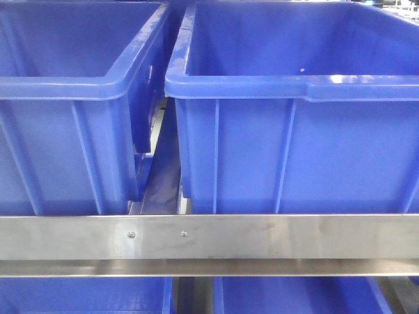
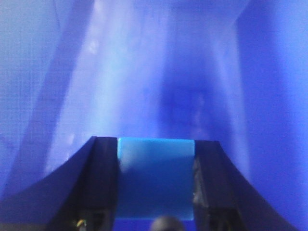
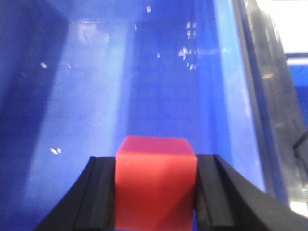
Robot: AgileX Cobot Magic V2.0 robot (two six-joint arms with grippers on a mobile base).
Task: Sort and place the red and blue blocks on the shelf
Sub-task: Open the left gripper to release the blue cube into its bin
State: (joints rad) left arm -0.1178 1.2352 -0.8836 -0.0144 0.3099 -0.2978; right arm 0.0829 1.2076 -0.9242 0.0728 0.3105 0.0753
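Blocks are both in hand: the left gripper [image 2: 156,192] has its jaws closed on the blue block [image 2: 156,178], the right gripper [image 3: 155,197] on the red block [image 3: 155,183]; each is still outside the blue bins [image 3: 96,86] on the shelf [image 1: 262,235]; carrying them on looks next.

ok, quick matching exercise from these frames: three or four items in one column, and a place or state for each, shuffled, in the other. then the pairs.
Items:
1. red block
2. blue block
3. front rail
4. two blue bins

Places or states:
A. runs across the front view below the bins, with two small screws
B. clamped in the left gripper
C. side by side on the shelf, a narrow gap between them
D. clamped in the right gripper

Pairs: 1-D, 2-B, 3-A, 4-C
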